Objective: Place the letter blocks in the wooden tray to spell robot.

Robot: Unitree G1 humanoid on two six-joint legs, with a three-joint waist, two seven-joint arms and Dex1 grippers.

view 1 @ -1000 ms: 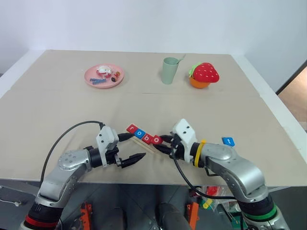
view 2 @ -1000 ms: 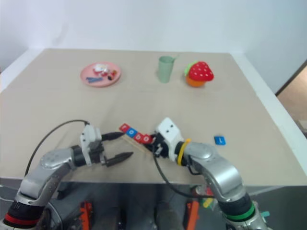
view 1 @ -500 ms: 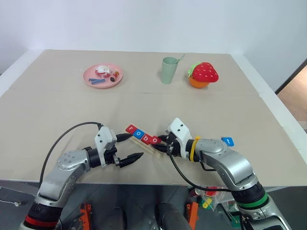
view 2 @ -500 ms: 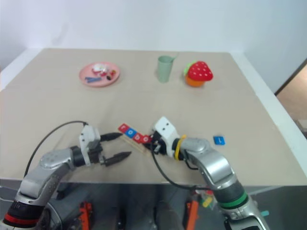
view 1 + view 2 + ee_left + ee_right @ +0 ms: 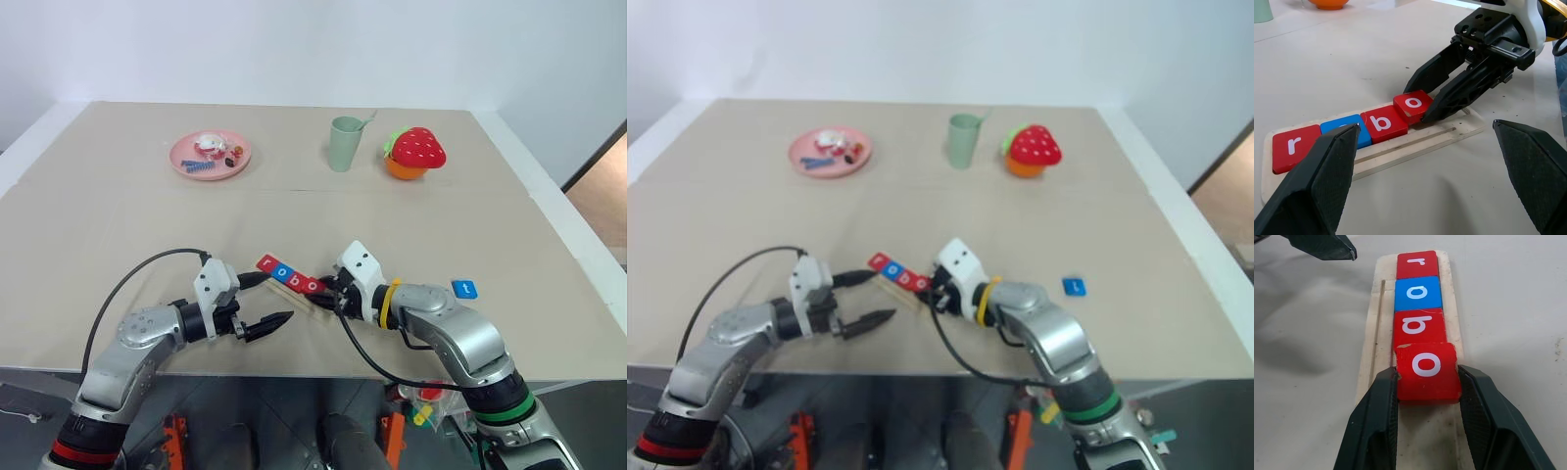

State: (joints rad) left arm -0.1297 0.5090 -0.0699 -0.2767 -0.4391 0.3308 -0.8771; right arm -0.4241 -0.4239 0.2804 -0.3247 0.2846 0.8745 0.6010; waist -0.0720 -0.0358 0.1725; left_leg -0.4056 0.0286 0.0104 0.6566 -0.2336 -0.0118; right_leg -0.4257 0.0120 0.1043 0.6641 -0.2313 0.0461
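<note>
The wooden tray (image 5: 294,287) lies slantwise near the table's front edge. It holds a red r (image 5: 1418,264), a blue o (image 5: 1418,293) and a red b (image 5: 1419,327) in a row. My right gripper (image 5: 1427,369) is shut on a red o tile (image 5: 1413,104), which is at the fourth spot with its far edge against the b. A blue t tile (image 5: 465,289) lies flat on the table to the right of that arm. My left gripper (image 5: 278,298) hovers wide open beside the tray's r end, holding nothing.
At the back of the table (image 5: 118,225) stand a pink plate (image 5: 211,155) with small items, a green cup (image 5: 345,143) and a strawberry toy (image 5: 416,152) on an orange bowl. A black cable loops from my left arm. The table's front edge is just below both grippers.
The right arm's elbow has swung inward and its wrist has crept slightly toward the row, still gripping the red o. The left gripper has kept still.
</note>
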